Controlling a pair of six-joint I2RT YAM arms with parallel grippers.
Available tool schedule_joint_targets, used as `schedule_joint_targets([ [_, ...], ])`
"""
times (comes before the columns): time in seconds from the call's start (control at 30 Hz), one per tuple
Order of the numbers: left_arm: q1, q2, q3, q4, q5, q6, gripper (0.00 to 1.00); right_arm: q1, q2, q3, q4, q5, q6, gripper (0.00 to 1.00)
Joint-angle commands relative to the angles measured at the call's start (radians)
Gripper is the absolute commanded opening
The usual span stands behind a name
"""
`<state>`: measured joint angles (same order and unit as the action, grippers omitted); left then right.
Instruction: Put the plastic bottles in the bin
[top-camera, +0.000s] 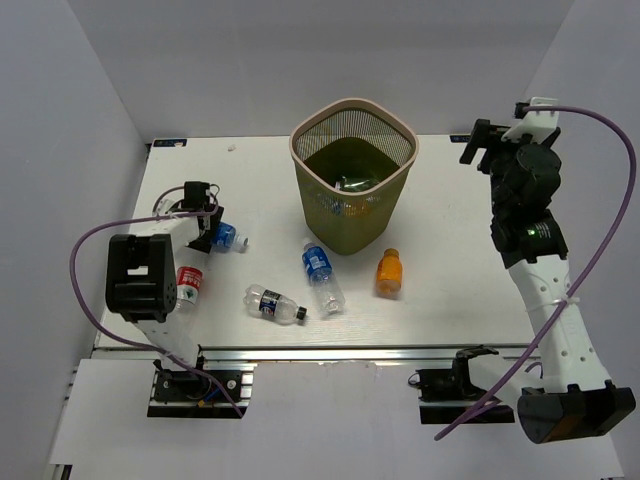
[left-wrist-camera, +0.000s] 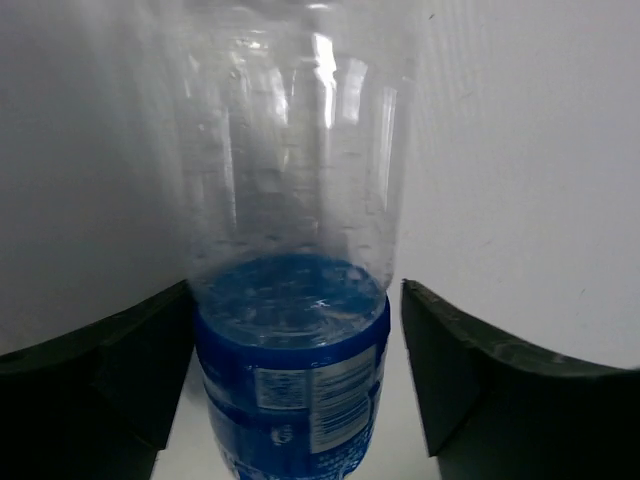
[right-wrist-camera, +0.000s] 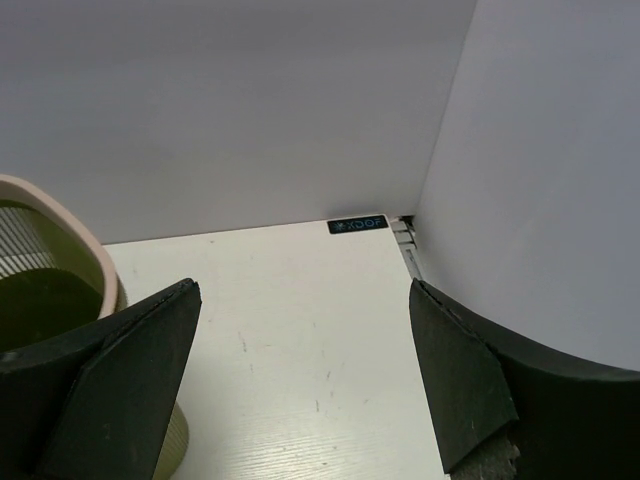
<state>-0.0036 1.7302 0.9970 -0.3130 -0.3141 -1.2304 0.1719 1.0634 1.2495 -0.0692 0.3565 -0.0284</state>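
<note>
Over the far left of the table, my left gripper (top-camera: 212, 235) (left-wrist-camera: 295, 380) stands open around a clear blue-labelled bottle (top-camera: 226, 237) (left-wrist-camera: 290, 300). Its left finger is against the bottle and a thin gap remains at the right finger. A red-labelled bottle (top-camera: 188, 285) lies partly under the left arm. Mid-table lie a dark-labelled clear bottle (top-camera: 273, 304), a blue-labelled one (top-camera: 321, 272) and an orange one (top-camera: 389, 272). The olive mesh bin (top-camera: 353, 101) (right-wrist-camera: 70, 225) stands at the back centre with bottles inside. My right gripper (top-camera: 478, 145) (right-wrist-camera: 305, 380) hangs open and empty to the right of the bin.
White walls close in the table on the left, back and right. A small black label (right-wrist-camera: 357, 224) marks the far right corner. An aluminium rail (top-camera: 330, 352) runs along the near edge, between the two arm bases.
</note>
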Motion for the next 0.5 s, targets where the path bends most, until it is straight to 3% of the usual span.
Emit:
schedule_joint_targets([
  [0.0, 0.002, 0.054, 0.063, 0.002, -0.003, 0.008, 0.86, -0.032, -0.042, -0.028, 0.006, 0.059, 0.022, 0.89],
  [0.2, 0.002, 0.032, 0.107, 0.012, -0.006, 0.02, 0.53, -0.156, -0.108, -0.198, -0.017, 0.121, 0.218, 0.9],
  [0.3, 0.002, -0.02, 0.149, 0.02, 0.007, 0.071, 0.46, -0.25, -0.115, -0.286, -0.055, 0.055, 0.289, 0.89],
  [0.47, 0.002, -0.125, 0.235, 0.038, 0.027, 0.17, 0.45, -0.282, -0.118, -0.407, -0.055, -0.092, 0.346, 0.89],
])
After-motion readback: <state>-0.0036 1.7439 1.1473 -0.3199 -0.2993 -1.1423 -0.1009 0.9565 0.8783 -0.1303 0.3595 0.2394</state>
